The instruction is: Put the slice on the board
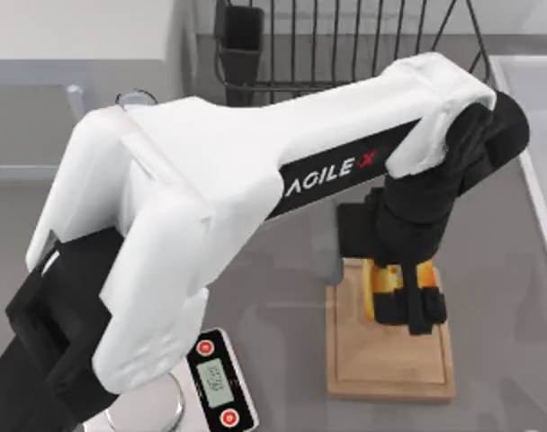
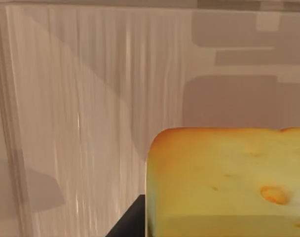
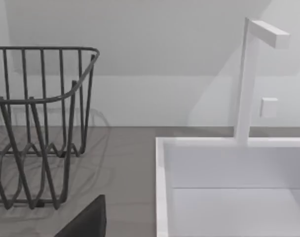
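My left arm reaches across the table to the light-wood board (image 1: pixel 390 360) at the right. My left gripper (image 1: pixel 405 301) hangs over the board's far half, shut on the yellow-orange slice (image 1: pixel 380 286), which shows between the black fingers. In the left wrist view the slice (image 2: pixel 229 182), with its golden-brown crust, is close up over the board's wood grain (image 2: pixel 91 123). Whether the slice touches the board cannot be told. A dark corner of my right gripper (image 3: pixel 86 222) shows in the right wrist view, away from the board.
A silver-and-black kitchen scale (image 1: pixel 219 378) lies at the front, left of the board. A black wire rack (image 1: pixel 345 45) stands at the back. A white sink (image 1: pixel 536 117) with a tap (image 3: pixel 246 79) runs along the right edge.
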`<state>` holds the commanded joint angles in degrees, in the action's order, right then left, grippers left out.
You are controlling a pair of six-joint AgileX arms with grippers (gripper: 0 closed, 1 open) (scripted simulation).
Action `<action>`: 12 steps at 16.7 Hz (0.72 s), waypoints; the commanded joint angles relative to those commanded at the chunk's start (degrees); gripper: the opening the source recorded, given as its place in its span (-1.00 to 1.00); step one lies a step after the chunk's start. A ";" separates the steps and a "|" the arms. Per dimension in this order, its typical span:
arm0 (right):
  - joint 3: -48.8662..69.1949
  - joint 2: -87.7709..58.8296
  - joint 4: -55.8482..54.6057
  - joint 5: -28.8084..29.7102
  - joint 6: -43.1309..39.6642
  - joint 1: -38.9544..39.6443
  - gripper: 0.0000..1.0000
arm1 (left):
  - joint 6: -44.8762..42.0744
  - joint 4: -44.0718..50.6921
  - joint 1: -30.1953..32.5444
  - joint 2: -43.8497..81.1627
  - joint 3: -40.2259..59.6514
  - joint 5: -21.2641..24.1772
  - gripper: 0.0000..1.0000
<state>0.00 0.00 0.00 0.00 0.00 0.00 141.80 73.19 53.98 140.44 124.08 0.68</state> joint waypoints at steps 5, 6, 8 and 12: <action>0.00 0.00 0.00 0.00 0.00 0.00 1.00 | 0.18 -3.34 -0.02 0.41 -3.14 -0.09 -1.00; 0.00 0.00 0.00 0.00 0.00 0.00 1.00 | 0.18 -3.34 -0.02 0.41 -3.14 -0.09 -1.00; 0.00 0.00 0.00 0.00 0.00 0.00 1.00 | 0.18 -3.34 -0.02 0.41 -3.14 -0.09 -0.85; 0.00 0.00 0.00 0.00 0.00 0.00 1.00 | 0.18 -3.34 -0.02 0.41 -3.14 -0.09 -0.25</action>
<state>0.00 0.00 0.00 0.00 0.00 0.00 141.98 69.86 53.96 140.85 120.94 0.59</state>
